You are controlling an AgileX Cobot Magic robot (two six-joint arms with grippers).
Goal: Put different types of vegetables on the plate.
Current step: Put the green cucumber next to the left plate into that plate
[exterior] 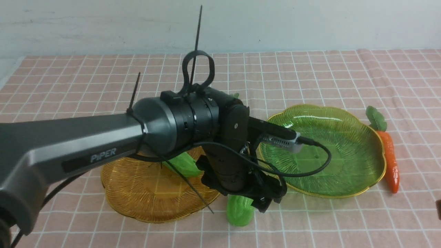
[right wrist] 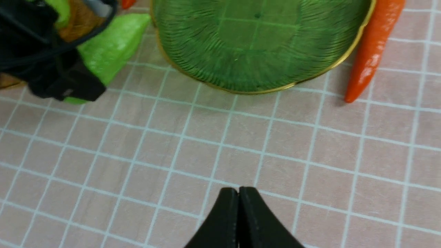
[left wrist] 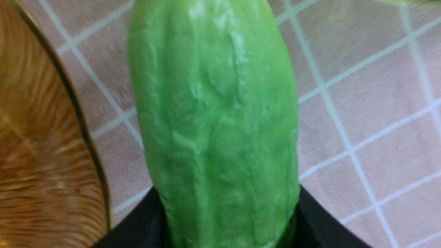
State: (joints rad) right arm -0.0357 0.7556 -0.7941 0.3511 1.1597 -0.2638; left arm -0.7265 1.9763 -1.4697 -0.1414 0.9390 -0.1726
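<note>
Green bumpy plastic gourd (left wrist: 213,131) lies on the pink checked cloth (left wrist: 361,103) beside the amber glass plate (left wrist: 41,137), clasped by the left gripper (left wrist: 227,210). Right gripper (right wrist: 238,213) hangs pinched together, empty.

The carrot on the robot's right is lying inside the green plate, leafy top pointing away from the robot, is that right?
No. The front view shows the carrot lying on the checked cloth beside the green plate, outside its rim, not inside it. It is on the robot's right, leafy top pointing away from the robot.
</note>
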